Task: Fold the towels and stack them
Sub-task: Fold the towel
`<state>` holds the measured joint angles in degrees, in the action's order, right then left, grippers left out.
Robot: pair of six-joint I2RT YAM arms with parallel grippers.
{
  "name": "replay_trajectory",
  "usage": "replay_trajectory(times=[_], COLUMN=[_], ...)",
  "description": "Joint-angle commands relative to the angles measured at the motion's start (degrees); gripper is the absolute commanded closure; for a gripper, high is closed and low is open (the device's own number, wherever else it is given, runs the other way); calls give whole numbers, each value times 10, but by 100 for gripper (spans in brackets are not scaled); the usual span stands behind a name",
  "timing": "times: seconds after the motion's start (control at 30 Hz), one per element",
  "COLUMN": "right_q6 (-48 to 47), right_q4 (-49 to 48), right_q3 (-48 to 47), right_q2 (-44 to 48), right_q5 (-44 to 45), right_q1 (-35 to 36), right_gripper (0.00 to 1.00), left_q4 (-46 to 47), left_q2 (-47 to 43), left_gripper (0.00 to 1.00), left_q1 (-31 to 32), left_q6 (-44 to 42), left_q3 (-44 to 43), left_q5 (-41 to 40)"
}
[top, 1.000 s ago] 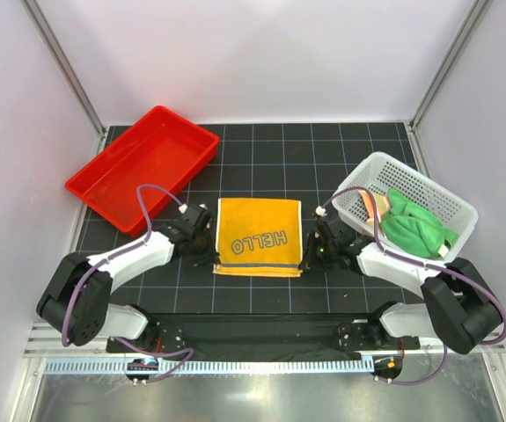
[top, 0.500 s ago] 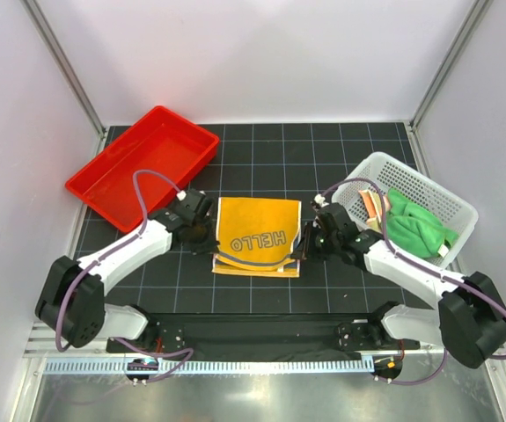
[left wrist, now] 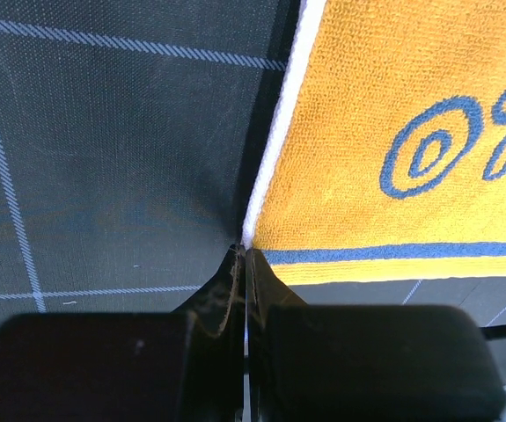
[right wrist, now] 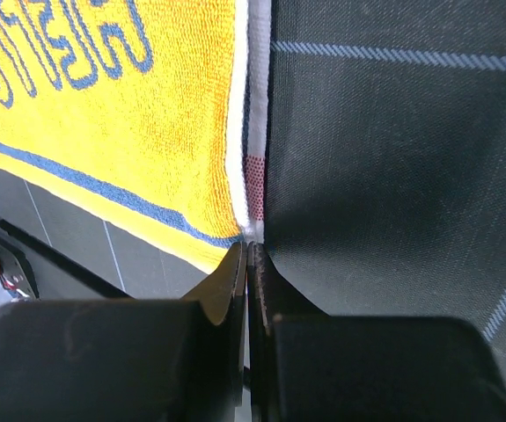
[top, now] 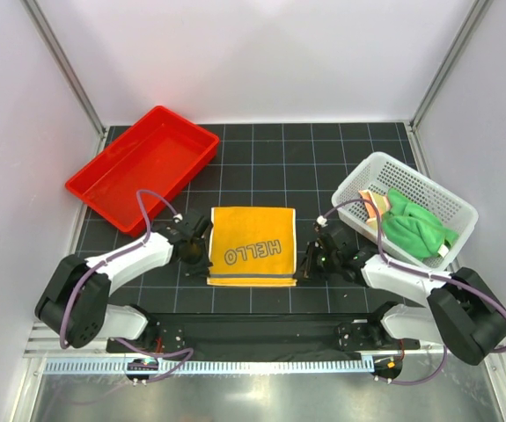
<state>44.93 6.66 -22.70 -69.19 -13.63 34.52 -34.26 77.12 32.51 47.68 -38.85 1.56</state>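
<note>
1. Towel position. I see the yellow HELLO towel [top: 251, 248] lying folded on the black gridded mat [top: 261, 167]. It lies in the middle of the work area, between the two arms. From the top camera its lettering reads upside down, and a dark stripe runs along the near edge.

2. Left gripper [left wrist: 245, 257]. On the left wrist camera the jaws are pressed together with no gap between them. They pinch the towel's white left hem just where the dark stripe meets it, close to the near left corner. The corner itself is hidden behind the fingers [left wrist: 275, 290].

3. Right gripper [right wrist: 249, 251]. On the right wrist camera the jaws are likewise pressed together. They pinch the white right hem at the level of the stripe, close to the near right corner.

4. Other towels. The green towel [top: 420, 229] lies crumpled in the white perforated basket [top: 415, 186] at the right of the mat. The striped towel [top: 371, 204] is bunched beside it, touching it on the left, in the same basket. Its pattern is too small for me to read beyond pale cloth with orange.

5. Red tray [top: 147, 163]. It sits at the far left of the mat, well apart from the yellow HELLO towel.
</note>
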Motion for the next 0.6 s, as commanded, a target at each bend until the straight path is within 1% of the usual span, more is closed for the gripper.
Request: replay_trajectory(times=[0.0,0.23,0.3,0.37,0.4,0.5,0.57], right_q6=[-9,-20,-8,6,15,27,27], right_q4=[3,82,81,34,28,-1,-16], right_q3=[-6,-75,-68,-27,-15,26,34], right_q2=[27,77,90,103,103,97,88], right_q5=[30,-9,-18,-34,-32,-30,-28], right_q1=[2,2,8,13,13,14,13], right_gripper=[99,99,99,99,99,99,99], left_q4=[5,-55,-60,-42,-36,-20,-6], left_q2=[-11,-57,-82,-96,-99,-88,-80], left_gripper=[100,100,100,100,100,100,100], left_q1=[-1,-1,0,0,0,0,0], left_q6=[-7,-6,8,26,30,31,33], left_q3=[-11,-76,-62,-25,-12,29,51], left_q5=[-10,22,39,55,55,50,44])
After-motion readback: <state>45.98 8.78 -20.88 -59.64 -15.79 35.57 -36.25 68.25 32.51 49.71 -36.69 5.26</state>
